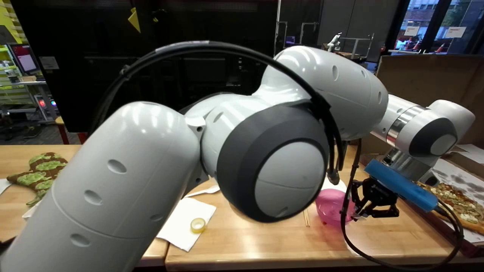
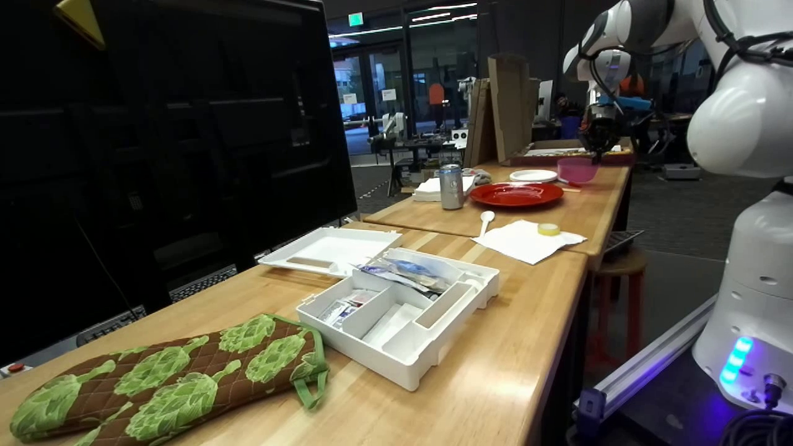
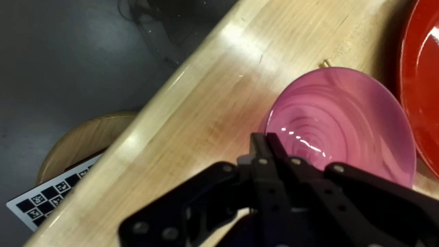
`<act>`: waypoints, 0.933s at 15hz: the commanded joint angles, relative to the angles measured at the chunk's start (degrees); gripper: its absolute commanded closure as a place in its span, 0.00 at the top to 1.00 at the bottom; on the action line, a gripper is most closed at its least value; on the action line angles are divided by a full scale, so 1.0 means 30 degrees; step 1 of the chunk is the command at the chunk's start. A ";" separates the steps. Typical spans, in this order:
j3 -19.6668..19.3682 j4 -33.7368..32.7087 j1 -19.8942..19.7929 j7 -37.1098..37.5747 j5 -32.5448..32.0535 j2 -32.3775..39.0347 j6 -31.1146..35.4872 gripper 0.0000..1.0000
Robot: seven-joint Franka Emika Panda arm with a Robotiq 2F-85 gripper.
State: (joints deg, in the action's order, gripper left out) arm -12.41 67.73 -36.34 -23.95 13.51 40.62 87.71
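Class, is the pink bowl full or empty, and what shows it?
Empty, where it shows: the wrist view looks into the bowl, its visible inside bare; the jaws hide a part.

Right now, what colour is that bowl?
The bowl is translucent pink, showing best in the wrist view.

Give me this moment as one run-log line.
end effector: shut on pink bowl at rim | bowl lift: unclear | red plate: beside bowl | tape roll: on white napkin

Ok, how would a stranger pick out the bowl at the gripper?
Find the wooden table, then the robot's gripper above it. It's closed on a round pink bowl. Unlike the shallow red plate nearby, the bowl is deep and see-through.
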 commanded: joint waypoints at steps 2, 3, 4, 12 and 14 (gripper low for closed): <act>0.0792 -0.2352 -0.1200 0.0835 0.0290 0.1184 -0.1554 0.34; 0.0929 -0.2649 -0.1359 0.0880 0.0282 0.1319 -0.1696 0.39; 0.1061 -0.2892 -0.1471 0.0877 0.0244 0.1401 -0.1810 0.47; 0.1070 -0.1369 -0.0935 -0.0308 0.0230 -0.0554 -0.0843 0.99; 0.1109 -0.0011 -0.0808 -0.0952 0.0171 -0.2066 0.0193 1.00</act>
State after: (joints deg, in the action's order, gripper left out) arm -9.33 60.66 -39.31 -24.14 13.68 42.07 84.92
